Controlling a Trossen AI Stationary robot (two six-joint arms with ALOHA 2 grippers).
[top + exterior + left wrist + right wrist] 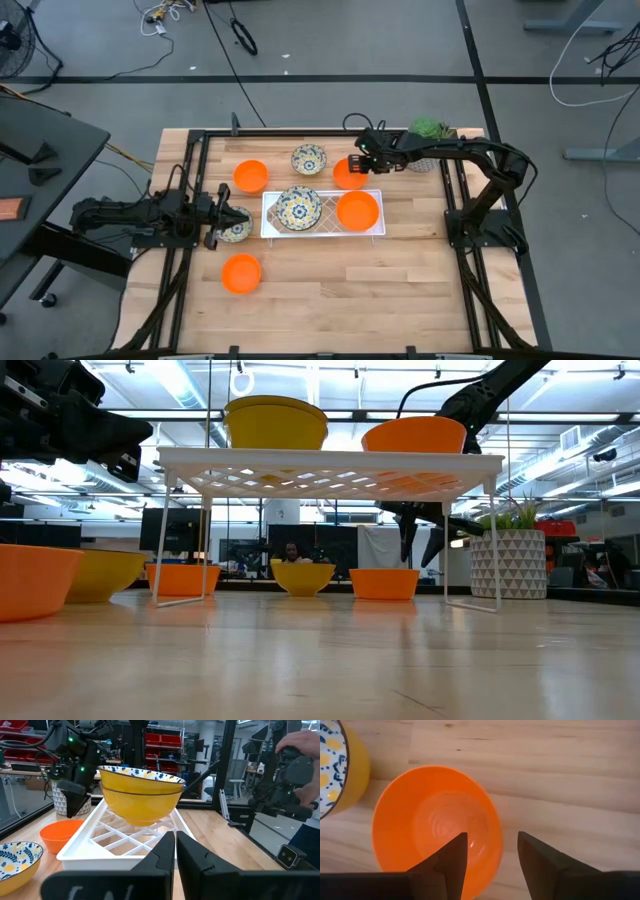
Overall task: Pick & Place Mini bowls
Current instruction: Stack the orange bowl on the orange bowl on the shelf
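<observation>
Near counter's (330, 290) left edge: left hand (232, 216) pinched narrow, empty, beside a patterned bowl (236, 230). Orange bowl (241, 273) toward near edge, another (250, 176) toward far edge. Mid-counter: white rack (272, 218) carrying stacked patterned bowls (298, 208) and an orange bowl (357, 211). Behind rack: one patterned bowl (308, 159). Beside it: right hand (490, 851) partly open over an orange bowl (430, 825), one finger (451, 857) inside, other outside rim. Plant (428, 133) at far right corner.
</observation>
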